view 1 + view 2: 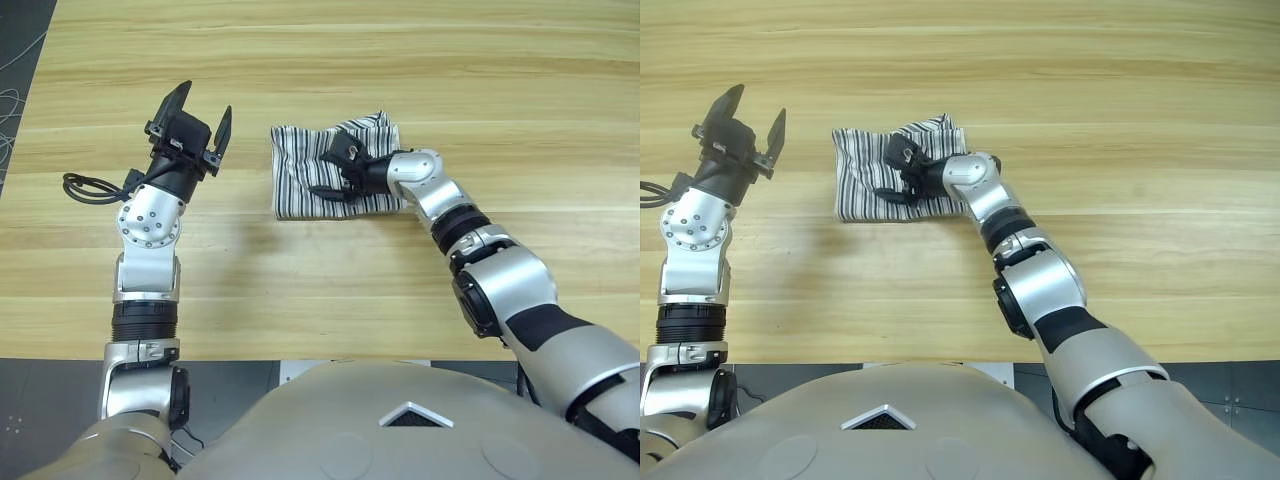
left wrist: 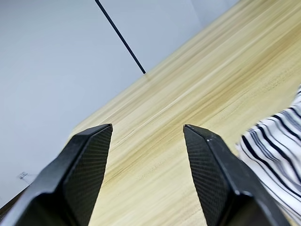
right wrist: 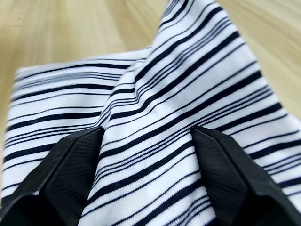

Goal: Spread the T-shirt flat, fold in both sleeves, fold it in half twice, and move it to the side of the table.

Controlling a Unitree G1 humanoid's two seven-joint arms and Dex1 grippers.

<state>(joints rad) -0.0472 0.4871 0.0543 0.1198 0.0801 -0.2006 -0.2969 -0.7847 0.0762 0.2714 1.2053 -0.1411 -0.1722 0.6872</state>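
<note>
The wooden table [image 1: 420,70] carries the striped T-shirt [image 1: 295,172] near its middle, well in from every edge. It is already folded to a small rectangle with its long axis running parallel to the near edge. The right gripper [image 1: 335,168] rests on the bundle's right half, its fingers part open astride a raised ridge of cloth without pinching it. The left gripper [image 1: 205,105] hangs part open and empty, near the bundle's left edge. The right arm looks better placed to slide the bundle sideways.
</note>
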